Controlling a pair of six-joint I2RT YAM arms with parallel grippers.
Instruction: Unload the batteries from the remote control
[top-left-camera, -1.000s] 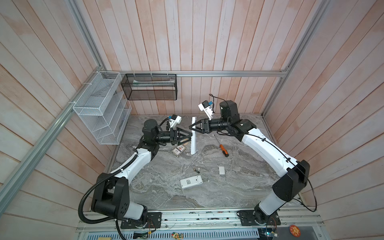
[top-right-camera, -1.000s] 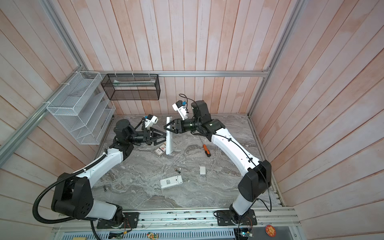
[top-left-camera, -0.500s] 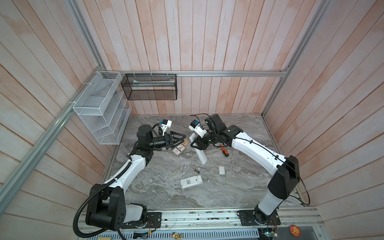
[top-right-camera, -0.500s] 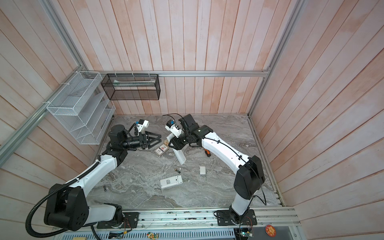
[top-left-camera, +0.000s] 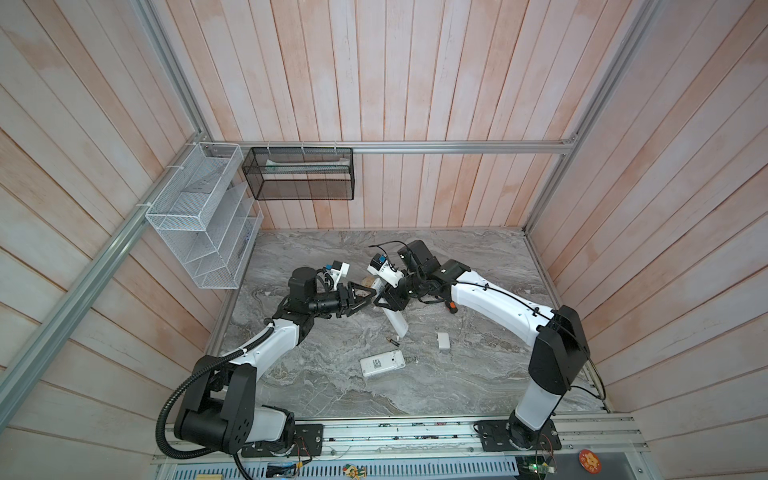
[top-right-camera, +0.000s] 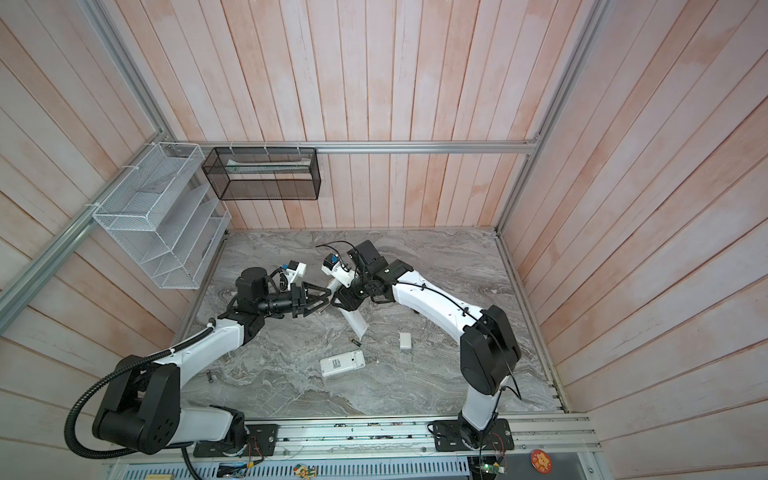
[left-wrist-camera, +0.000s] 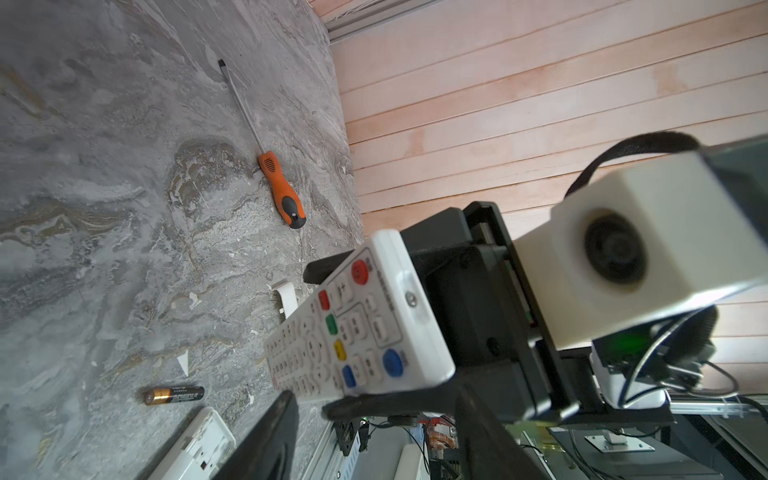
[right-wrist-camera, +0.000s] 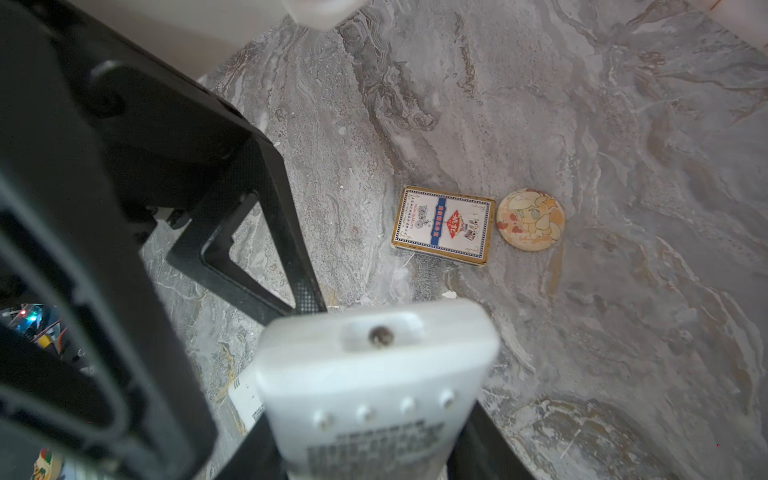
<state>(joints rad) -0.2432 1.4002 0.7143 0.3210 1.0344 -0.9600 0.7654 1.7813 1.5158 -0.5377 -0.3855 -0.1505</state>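
the right gripper (top-left-camera: 387, 302) is clamped on one long white remote (top-left-camera: 398, 326), which is tilted. the left gripper (top-left-camera: 370, 296) has its fingers spread apart by that remote's top end. one battery (top-left-camera: 392, 341) lies just beside its low end. one short remote (top-left-camera: 382, 363) and one screwdriver (left-wrist-camera: 282, 191) lie near it.

grey marble tabletop (top-left-camera: 478, 386) bears a short white remote (top-left-camera: 382, 363), one battery (top-left-camera: 392, 341), a white cover (top-left-camera: 443, 341), an orange-handled screwdriver (left-wrist-camera: 282, 195), a card pack (right-wrist-camera: 444, 224), a round badge (right-wrist-camera: 530, 219).
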